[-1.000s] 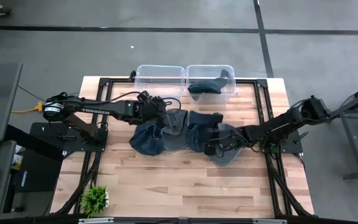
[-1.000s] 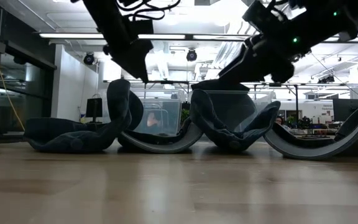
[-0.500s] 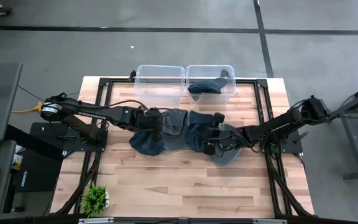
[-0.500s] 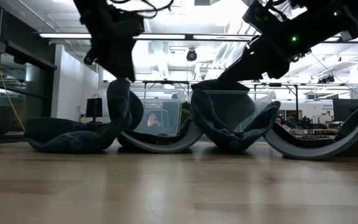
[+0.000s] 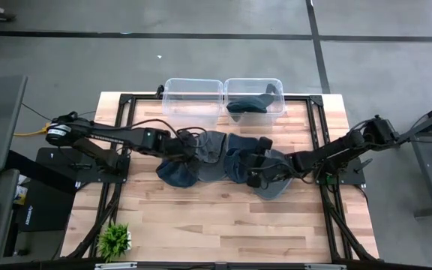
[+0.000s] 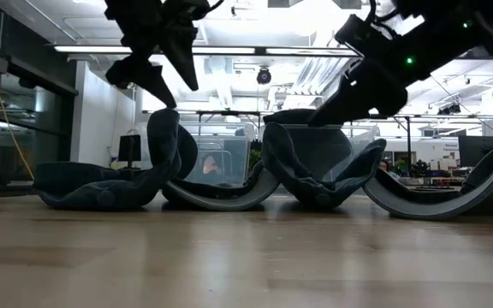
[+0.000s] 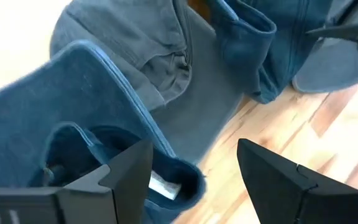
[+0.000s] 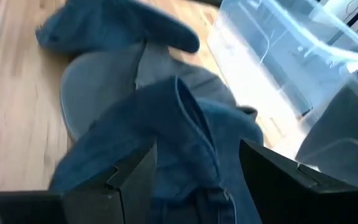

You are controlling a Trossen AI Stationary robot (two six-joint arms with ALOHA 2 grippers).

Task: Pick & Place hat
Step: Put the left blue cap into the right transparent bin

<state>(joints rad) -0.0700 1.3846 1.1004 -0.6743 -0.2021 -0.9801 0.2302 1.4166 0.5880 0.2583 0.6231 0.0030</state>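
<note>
A cluster of soft dark blue fabric hats (image 5: 220,159) is lying in a row across the middle of the pale wooden table (image 5: 201,225), their brims and crowns overlapping and touching one another. The left gripper (image 5: 189,147) is hovering over the left end of that cluster with its two dark fingers spread apart; in the left wrist view, a folded blue hat with a white label inside (image 7: 114,158) is sitting between and just beyond the fingers (image 7: 126,174), though whether either finger is touching the cloth cannot be told. The right gripper (image 5: 255,174) is reaching in from the right side and hanging over the right half of the cluster, fingers likewise spread, with an upturned blue hat crown (image 8: 179,137) sitting between them in the right wrist view. In the low view, both grippers are showing above the hats, the left one (image 6: 157,60) with its lower fingertip showing right at the top edge of the tall folded hat (image 6: 165,150) beneath it. Two clear plastic bins are standing side by side at the far edge of the table: the left bin (image 5: 192,95) is showing nothing inside, while the right bin (image 5: 255,96) is holding one dark blue hat (image 5: 249,105). A small green potted plant (image 5: 114,240) is sitting at the near left corner of the table.
</note>
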